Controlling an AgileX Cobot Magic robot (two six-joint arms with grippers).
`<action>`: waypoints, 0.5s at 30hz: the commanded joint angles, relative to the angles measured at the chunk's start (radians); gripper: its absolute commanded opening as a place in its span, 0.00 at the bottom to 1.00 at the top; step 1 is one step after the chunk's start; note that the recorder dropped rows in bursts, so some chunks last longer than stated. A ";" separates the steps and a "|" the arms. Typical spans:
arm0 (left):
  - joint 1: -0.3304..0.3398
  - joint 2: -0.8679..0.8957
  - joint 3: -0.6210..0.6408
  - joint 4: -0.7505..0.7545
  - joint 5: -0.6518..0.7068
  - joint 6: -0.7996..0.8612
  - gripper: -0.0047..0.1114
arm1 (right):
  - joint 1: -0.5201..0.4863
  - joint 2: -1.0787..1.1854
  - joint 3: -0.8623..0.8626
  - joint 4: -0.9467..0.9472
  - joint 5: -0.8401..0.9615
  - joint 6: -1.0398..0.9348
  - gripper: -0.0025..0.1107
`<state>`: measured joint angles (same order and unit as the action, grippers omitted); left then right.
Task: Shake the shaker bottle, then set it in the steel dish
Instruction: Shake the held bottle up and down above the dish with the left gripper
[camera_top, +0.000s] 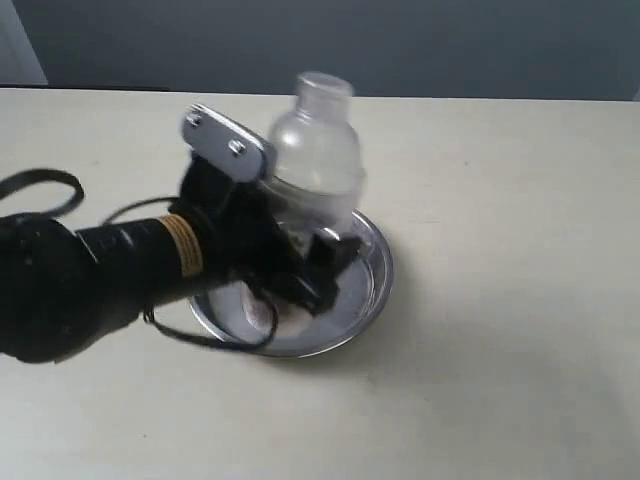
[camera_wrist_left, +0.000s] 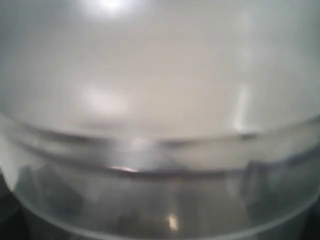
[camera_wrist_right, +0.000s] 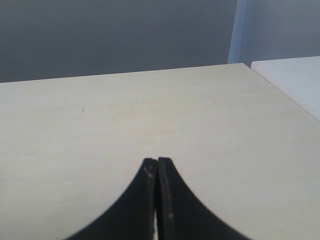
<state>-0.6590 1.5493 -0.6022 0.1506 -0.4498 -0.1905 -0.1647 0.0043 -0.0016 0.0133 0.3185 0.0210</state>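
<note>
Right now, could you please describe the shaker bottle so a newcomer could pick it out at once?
On the pale table, find the round steel dish near the middle. Upright over it, held by the left gripper, is the shaker bottle: the only clear plastic thing, with a domed shoulder and small round cap.

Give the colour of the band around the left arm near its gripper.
The band is tan with thin darker stripes; the exterior view shows it best.

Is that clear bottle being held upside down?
No, the shaker bottle has its small round cap on top and its wider body below, over the steel dish.
</note>
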 joint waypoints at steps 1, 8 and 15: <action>-0.015 0.054 0.011 -0.128 -0.096 0.006 0.04 | 0.004 -0.004 0.002 -0.005 -0.011 -0.001 0.01; -0.013 -0.166 -0.099 -0.084 -0.121 0.082 0.04 | 0.004 -0.004 0.002 -0.005 -0.011 -0.001 0.01; -0.010 0.074 0.022 -0.251 -0.294 0.011 0.04 | 0.004 -0.004 0.002 -0.005 -0.011 -0.001 0.01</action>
<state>-0.6672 1.5667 -0.6009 -0.0728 -0.6440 -0.1210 -0.1647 0.0043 -0.0016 0.0115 0.3185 0.0210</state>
